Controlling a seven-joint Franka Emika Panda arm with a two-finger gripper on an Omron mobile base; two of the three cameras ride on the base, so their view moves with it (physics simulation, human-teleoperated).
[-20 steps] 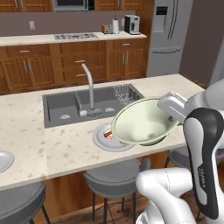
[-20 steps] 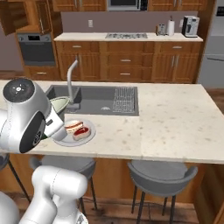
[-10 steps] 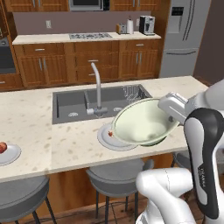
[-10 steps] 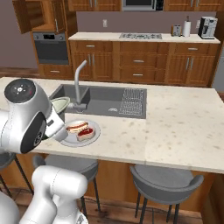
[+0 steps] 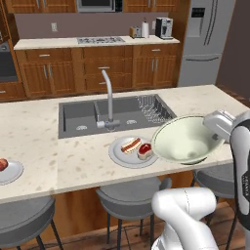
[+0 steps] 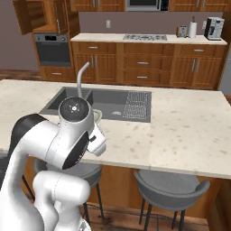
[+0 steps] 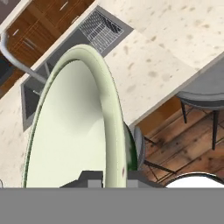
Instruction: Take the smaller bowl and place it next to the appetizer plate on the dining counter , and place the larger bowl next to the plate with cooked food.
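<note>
- The larger bowl (image 5: pixel 184 140) sits at right of centre in the left base view, carried above the front edge of the dining counter (image 5: pixel 34 141), its open mouth turned up and tipped toward the camera so the pale inside shows
- Its flared rim reads there as a wide oval whose long axis runs left to right across the frame; the rim's left edge overlaps the right side of the plate with cooked food (image 5: pixel 131 153)
- In the hand view the same bowl (image 7: pixel 74 131) is seen from its open side, filling the left half of the frame, with the long axis running from bottom to top and the rim curving toward the upper left
- The gripper (image 7: pixel 109 178) is clamped on the bowl's rim at the bottom centre of the hand view, one dark fingertip on each side of the rim
- The plate with cooked food lies on the counter just in front of the sink (image 5: pixel 93 114), at centre frame of the left base view, with a sausage in a bun on its left and a reddish meat piece on its right
- The appetizer plate (image 5: pixel 9 171) is at the far left edge of the left base view, cut off by the frame, with a red item on it, well apart from the other plate
- The tall tap (image 5: pixel 109 100) stands at the sink's front rim, just behind the cooked-food plate
- A dish rack (image 5: pixel 154 107) occupies the sink's right part
</note>
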